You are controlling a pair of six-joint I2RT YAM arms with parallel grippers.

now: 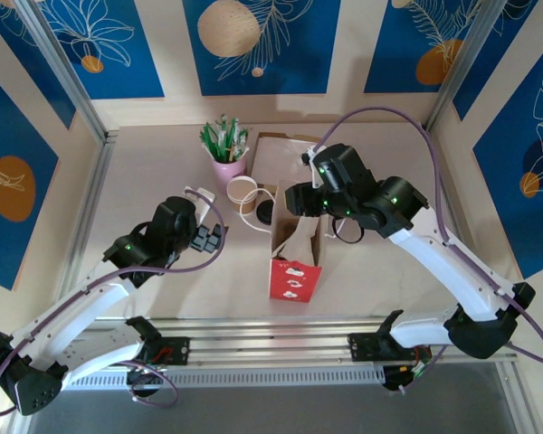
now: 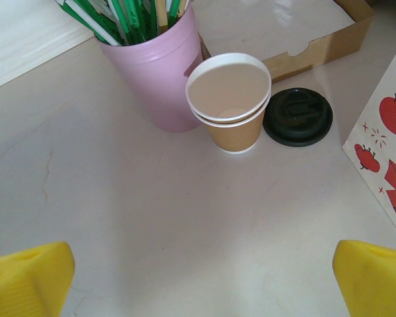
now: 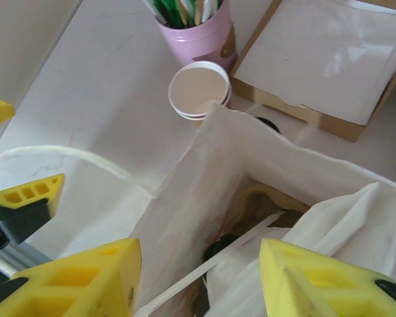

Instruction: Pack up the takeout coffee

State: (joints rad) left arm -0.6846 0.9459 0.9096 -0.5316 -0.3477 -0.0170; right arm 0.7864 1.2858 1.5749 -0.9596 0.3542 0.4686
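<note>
Hovering right gripper point(image 3: 198, 277), fingers apart, over open red-print paper bag point(image 3: 185, 191), I feared snagging & toppling it; left gripper point(image 2: 198, 277) likewise apart.

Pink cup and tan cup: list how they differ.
The pink cup is taller and wider than the tan cup. The pink cup is full of green and white sticks; the tan cup is empty. The tan cup shows a doubled rim, seemingly two nested; the pink cup is single. Both stand upright, lidless, side by side.
</note>
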